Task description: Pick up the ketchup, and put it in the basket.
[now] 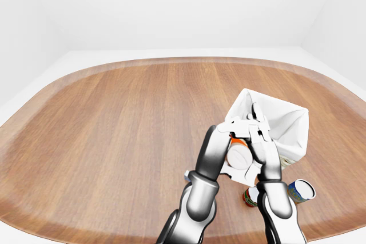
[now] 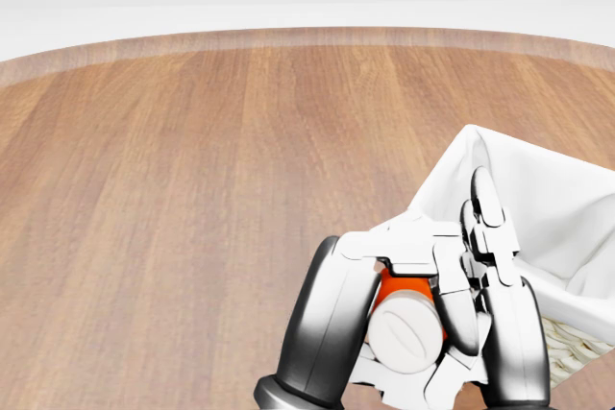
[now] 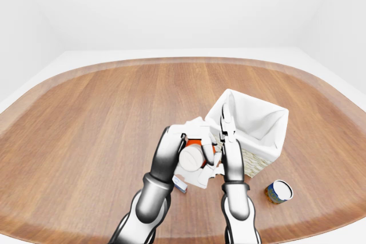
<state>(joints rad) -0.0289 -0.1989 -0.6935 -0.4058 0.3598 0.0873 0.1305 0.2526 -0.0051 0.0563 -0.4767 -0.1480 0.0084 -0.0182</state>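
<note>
Label-hidden ketchup (image 2: 404, 319) in left hand (image 2: 408, 309), beside basket (image 2: 577, 228).

In the head view the left hand (image 2: 413, 319) holds the ketchup (image 2: 405, 325) just left of the basket (image 2: 557, 228), with the right hand (image 2: 495, 266) between them. In the right-eye view, a can (image 3: 279, 191) lies right of both arms on the table (image 3: 103, 135).

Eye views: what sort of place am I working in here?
Likely a bare simulated test room: a big rounded wooden tabletop, plain white walls, and just a white-lined wicker basket and a few small items as props.
</note>
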